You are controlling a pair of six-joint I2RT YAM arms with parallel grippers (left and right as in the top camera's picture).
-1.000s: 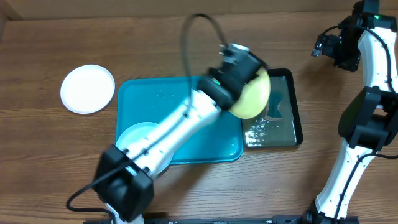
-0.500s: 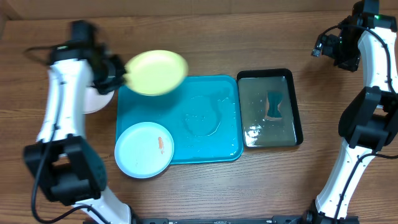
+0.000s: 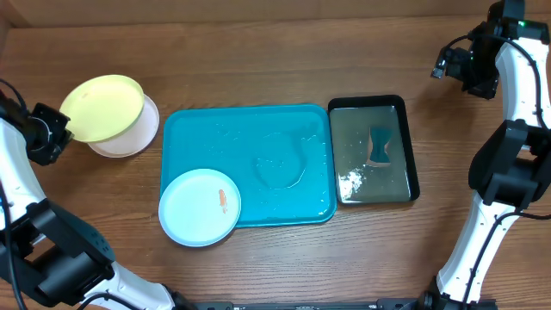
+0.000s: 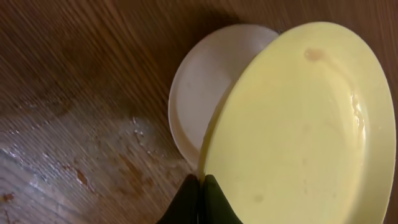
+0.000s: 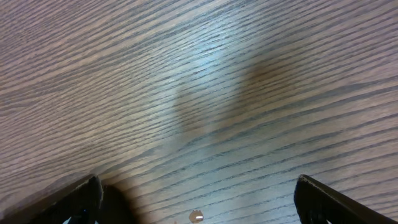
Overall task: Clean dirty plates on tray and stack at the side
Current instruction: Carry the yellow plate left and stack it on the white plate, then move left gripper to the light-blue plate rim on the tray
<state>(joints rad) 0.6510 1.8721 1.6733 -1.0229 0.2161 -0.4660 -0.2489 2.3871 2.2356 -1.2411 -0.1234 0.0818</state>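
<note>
You see tray [image 3: 258,120] holding light blue plate [image 3: 200,207], orange-smeared | black tray [image 3: 411,146]: water, one blue sponge [image 3: 379,145] | left pincer [image 4: 200,186] pinching yellow-green plate [image 3: 102,107] over white plate [image 3: 133,145] on table [image 3: 344,52] | right pincer [image 5: 199,194] spread | three plates, two trays

This looks like a robotics lab bench staged as a dishwashing station. A bare wood-grain table [image 3: 258,52] carries a turquoise tray [image 3: 207,129] at its middle. Just right of that tray sits a black tray [image 3: 411,146] of water, and left of it are plastic plates [image 3: 102,108]. White-and-black robot arms with exposed cabling flank it, the left arm [image 3: 19,185] and the right arm [image 3: 516,77].
</note>
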